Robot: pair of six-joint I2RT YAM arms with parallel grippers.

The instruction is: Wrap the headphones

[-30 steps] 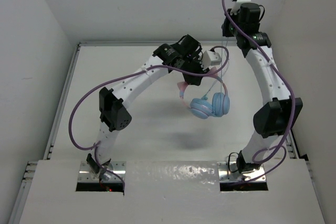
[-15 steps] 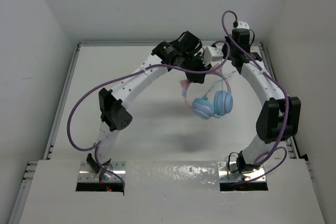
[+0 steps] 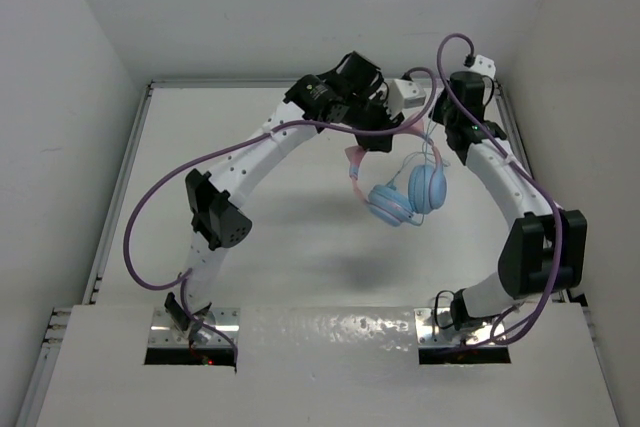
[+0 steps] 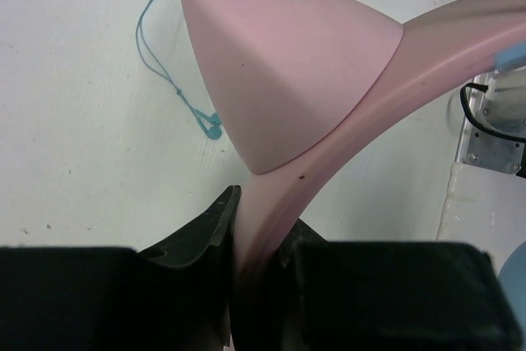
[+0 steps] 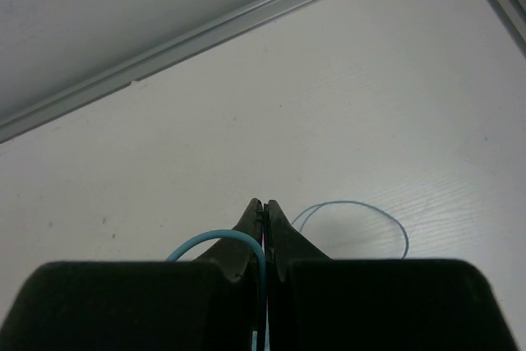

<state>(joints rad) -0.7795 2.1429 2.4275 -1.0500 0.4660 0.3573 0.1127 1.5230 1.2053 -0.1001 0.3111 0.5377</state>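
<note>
Right wrist only: R jaws pinch headphones cable point(image 5: 215, 236).

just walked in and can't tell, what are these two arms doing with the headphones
The left gripper is clamped on the pink headband of the headphones, holding them up off the table with the blue ear cups hanging down. The right gripper is pinched shut on the thin blue cable. A loose stretch with its plug shows below, so the wrapping looks unfinished.
</note>
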